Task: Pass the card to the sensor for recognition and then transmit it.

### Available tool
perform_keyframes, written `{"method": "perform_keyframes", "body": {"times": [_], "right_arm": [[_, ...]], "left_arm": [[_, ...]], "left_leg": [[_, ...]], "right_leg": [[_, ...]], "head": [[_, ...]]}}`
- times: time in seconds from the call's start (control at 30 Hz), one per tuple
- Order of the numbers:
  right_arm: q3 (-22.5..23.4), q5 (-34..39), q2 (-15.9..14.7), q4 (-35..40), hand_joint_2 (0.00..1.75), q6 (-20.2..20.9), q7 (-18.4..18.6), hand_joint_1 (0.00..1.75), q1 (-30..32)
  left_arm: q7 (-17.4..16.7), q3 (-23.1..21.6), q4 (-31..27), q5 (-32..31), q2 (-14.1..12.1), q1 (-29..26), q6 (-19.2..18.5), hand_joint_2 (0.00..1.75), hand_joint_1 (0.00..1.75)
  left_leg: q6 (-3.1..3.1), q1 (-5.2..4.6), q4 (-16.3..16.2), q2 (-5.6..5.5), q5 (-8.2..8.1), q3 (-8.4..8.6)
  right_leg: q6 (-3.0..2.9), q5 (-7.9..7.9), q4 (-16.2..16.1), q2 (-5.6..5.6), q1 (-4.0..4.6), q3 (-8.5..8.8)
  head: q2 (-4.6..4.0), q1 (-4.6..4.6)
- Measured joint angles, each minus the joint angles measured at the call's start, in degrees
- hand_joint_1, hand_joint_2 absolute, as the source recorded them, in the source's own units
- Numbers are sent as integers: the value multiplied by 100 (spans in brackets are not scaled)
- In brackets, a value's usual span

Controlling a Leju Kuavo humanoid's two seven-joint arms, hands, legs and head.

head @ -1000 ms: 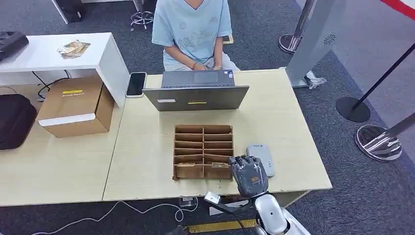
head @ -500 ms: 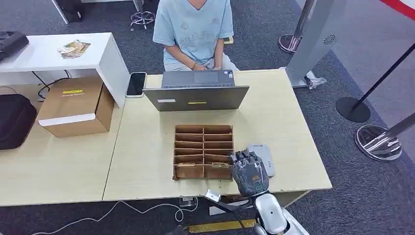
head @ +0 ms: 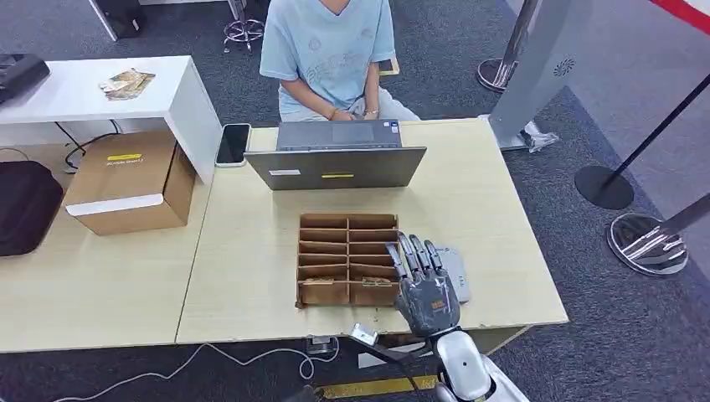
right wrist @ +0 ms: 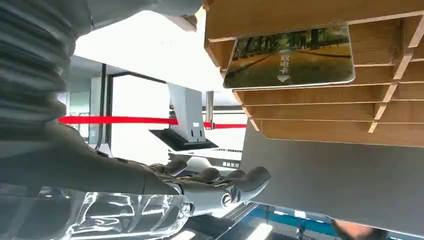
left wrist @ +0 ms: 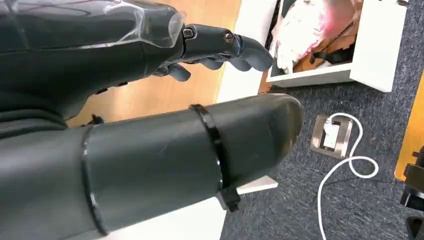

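Note:
A wooden card rack [head: 347, 222] with two columns of slots stands in the middle of the table. A card [head: 377, 282] printed with a landscape leans in its nearest right slot; the right wrist view shows the card [right wrist: 290, 55] close up in the rack [right wrist: 320, 107]. A flat grey-white sensor [head: 456, 272] lies just right of the rack, partly hidden. My right hand [head: 423, 289] hovers between the rack and the sensor, fingers stretched forward and apart, holding nothing. The right hand [right wrist: 165, 190] is apart from the card. My left hand [left wrist: 150, 55] hangs low beside a table, holding nothing.
A grey laptop [head: 335, 167] stands behind the rack, and a person [head: 326, 50] in a light blue shirt sits behind it. A phone [head: 233, 144] lies at the table's [head: 251, 251] far left corner. A cardboard box [head: 126, 180] sits on the left table.
My right hand has uncurled: its fingers were folded in near the rack's front right corner and now stretch forward over the gap between rack and sensor.

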State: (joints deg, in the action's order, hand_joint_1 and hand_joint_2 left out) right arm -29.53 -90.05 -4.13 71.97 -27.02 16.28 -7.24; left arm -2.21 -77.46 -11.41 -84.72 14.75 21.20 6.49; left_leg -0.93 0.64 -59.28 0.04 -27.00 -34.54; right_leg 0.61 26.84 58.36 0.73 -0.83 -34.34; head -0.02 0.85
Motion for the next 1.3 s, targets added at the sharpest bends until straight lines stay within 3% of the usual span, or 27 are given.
{"method": "perform_keyframes", "body": {"times": [0.27, 0.4, 0.57, 0.7, 0.77, 0.83, 1.0, 1.03, 1.3], "right_arm": [[0, 0, 55, -28, 175, -26, -225, 37, -5], [0, 0, 107, -72, 175, -24, -288, 59, -10], [0, 0, 122, -144, 175, -28, -264, 58, -28], [0, 0, 129, -192, 175, -39, -267, 68, -33], [0, 0, 131, -208, 175, -46, -267, 91, -33], [0, 0, 131, -230, 175, -50, -288, 131, -32], [0, 0, 131, -247, 175, -50, -273, 147, -34], [0, 0, 131, -256, 175, -50, -267, 157, -35], [0, 0, 131, -271, 175, -68, -243, 150, -44]], "left_arm": [[0, -2, 0, -2, 0, 0, 0, 0, 0], [2, -2, 0, -2, 0, 0, -2, 0, 0], [0, -2, 0, -2, 0, 0, -2, 0, 0], [0, -2, 0, -2, 0, 0, -2, 0, 0], [0, -4, 0, -2, 0, 0, -2, 0, 0], [0, -4, 0, -2, 0, 0, -2, 0, 0], [0, -4, 0, -2, 0, 0, 0, 0, 0], [0, -4, 0, -2, 0, 0, -2, 0, 0], [4, -7, 0, -2, 0, 0, -2, 0, 0]], "left_leg": [[0, 0, 0, 0, 0, 0], [0, 0, 0, 0, 0, 0], [0, 0, 0, 0, 0, 0], [0, 0, 0, 0, 0, 0], [0, 0, 0, 0, 0, 0], [0, 0, 0, 0, 0, 0], [0, 0, 0, 0, 0, 0], [0, 0, 0, 0, 0, 0], [0, 0, 0, 0, 0, 0]], "right_leg": [[0, 0, 0, 0, 0, 0], [0, 0, 1, 0, 0, 0], [0, 0, 1, 0, 0, 0], [0, 0, 0, 1, 0, 0], [0, 0, 0, 0, 0, 0], [0, 0, 0, 0, 0, 0], [0, 0, 1, 0, 0, 0], [0, 0, 1, 0, 0, 0], [0, 0, 1, 0, 0, 0]], "head": [[0, 0], [0, 0], [0, 0], [0, 0], [0, 0], [0, 0], [0, 0], [0, 0], [0, 0]]}}
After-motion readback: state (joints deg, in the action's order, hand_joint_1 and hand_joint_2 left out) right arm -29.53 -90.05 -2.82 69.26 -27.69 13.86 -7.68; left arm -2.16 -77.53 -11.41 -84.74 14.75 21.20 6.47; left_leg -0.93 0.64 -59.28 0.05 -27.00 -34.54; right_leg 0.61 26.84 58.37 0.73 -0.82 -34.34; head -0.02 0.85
